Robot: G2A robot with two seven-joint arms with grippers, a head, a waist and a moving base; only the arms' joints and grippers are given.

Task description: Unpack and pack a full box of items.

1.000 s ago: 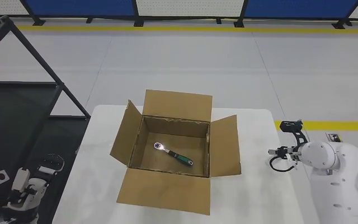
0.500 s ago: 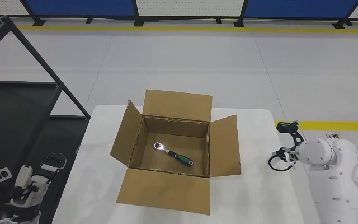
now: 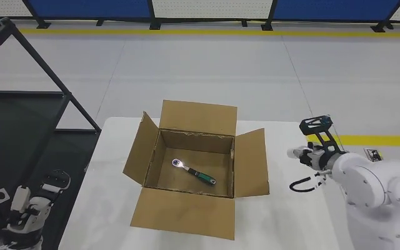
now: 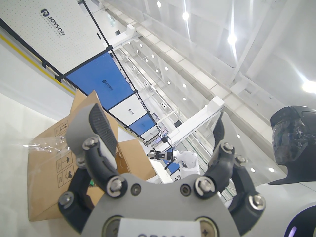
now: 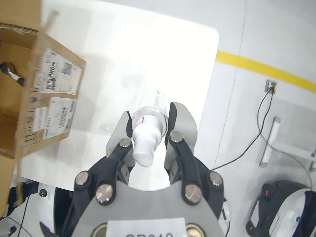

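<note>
light bright, from overhead lamps [image 4: 232,39] | table [image 5: 148,57] glares white | soft shadow beside box [image 5: 22,6] | wrist views fisheye-warped

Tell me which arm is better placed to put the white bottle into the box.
Right, I'd say. The right gripper is shut on the white bottle, above the table beside the open box. The left gripper is open and empty, off the table's left side.

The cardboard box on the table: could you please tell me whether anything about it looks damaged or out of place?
Nothing is spilled or crushed. The box stands open, flaps out, with a ratchet lying on its floor. The one untidy detail is loose clear tape sticking off a flap.
</note>
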